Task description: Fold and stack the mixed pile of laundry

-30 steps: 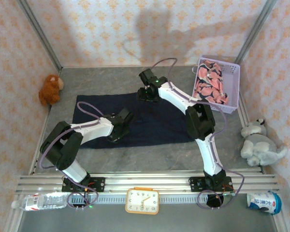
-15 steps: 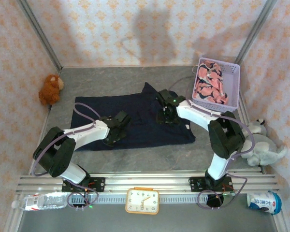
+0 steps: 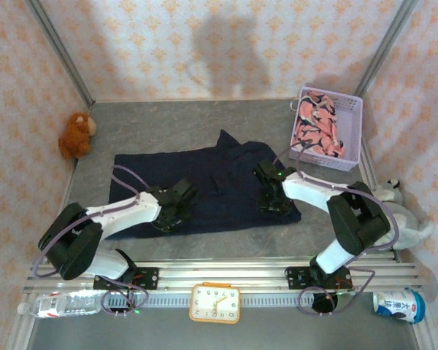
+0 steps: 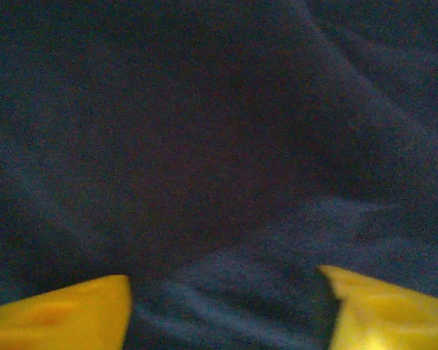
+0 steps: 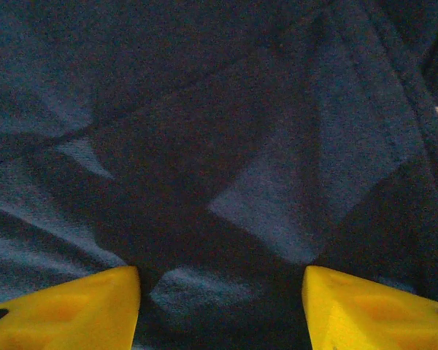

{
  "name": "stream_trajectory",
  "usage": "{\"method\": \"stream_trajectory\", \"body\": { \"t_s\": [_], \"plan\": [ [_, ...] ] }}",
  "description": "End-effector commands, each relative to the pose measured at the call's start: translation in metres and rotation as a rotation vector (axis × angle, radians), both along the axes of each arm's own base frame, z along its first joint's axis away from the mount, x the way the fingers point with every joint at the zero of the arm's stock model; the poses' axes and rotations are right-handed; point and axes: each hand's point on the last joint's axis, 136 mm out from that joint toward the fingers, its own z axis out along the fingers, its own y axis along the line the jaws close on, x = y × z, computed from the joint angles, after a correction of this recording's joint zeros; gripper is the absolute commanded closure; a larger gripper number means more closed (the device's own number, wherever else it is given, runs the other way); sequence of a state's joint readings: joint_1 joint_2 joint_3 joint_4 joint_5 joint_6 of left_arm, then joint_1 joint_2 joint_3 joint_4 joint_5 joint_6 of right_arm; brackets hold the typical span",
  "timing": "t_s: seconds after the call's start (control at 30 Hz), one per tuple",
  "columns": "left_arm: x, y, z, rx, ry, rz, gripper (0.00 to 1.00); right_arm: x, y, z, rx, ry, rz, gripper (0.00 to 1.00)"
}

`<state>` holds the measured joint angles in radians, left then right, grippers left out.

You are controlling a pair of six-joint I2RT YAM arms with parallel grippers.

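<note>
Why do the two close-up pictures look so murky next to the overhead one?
Top external view: bright and sharp, with soft shadows thrown on the back wall. Left wrist view: dim, grainy and out of focus, pressed close to the navy garment. Right wrist view: equally dark, though the folds read slightly crisper.

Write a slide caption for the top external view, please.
Left gripper and right gripper low over the spread navy garment; pink printed garment in the lavender basket.

Plain dark navy garment [image 3: 219, 186], pink garment [image 3: 317, 130] printed navy-and-white, lavender basket [image 3: 352, 138].
</note>
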<state>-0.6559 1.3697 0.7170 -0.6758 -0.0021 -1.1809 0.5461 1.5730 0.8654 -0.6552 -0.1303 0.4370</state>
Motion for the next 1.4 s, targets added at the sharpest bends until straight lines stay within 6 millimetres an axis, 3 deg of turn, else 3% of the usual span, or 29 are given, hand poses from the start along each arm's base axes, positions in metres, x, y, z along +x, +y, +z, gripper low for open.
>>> {"method": "stream_trajectory", "body": {
  "t_s": [0.0,0.13,0.2,0.27,0.4,0.53,0.73,0.93,1.1,1.23,1.37],
  "plan": [
    [0.000,0.035,0.033,0.099,-0.009,0.060,0.23,0.003,-0.008,0.018,-0.027,-0.028,0.001,0.37],
    [0.013,0.079,0.052,0.133,-0.009,0.121,0.23,0.028,0.002,0.054,0.000,-0.128,0.030,0.34],
    [0.017,0.097,0.054,0.144,-0.009,0.142,0.31,0.038,0.006,0.064,0.009,-0.162,0.039,0.34],
    [0.018,0.109,0.049,0.145,0.011,0.157,0.50,0.045,0.008,0.064,0.012,-0.172,0.034,0.36],
    [0.013,0.125,0.033,0.150,0.085,0.170,1.00,0.052,0.013,0.050,0.029,-0.151,0.007,0.42],
    [-0.001,0.146,0.018,0.189,0.157,0.219,1.00,0.047,0.018,0.027,0.053,-0.102,-0.020,0.46],
    [0.003,0.174,0.002,0.242,0.226,0.265,1.00,0.035,-0.002,-0.007,-0.013,-0.034,-0.073,0.47],
    [0.051,0.219,0.010,0.345,0.262,0.263,1.00,0.033,-0.011,-0.012,-0.025,-0.022,-0.078,0.48],
    [0.100,0.255,0.046,0.396,0.198,0.285,1.00,0.037,-0.009,-0.007,-0.015,-0.033,-0.068,0.51],
    [0.118,0.255,0.066,0.362,0.117,0.300,1.00,0.037,-0.008,-0.006,-0.009,-0.039,-0.075,0.51],
    [0.101,0.238,0.061,0.282,0.116,0.297,0.93,0.039,-0.006,-0.003,0.001,-0.046,-0.073,0.51]
  ]
}}
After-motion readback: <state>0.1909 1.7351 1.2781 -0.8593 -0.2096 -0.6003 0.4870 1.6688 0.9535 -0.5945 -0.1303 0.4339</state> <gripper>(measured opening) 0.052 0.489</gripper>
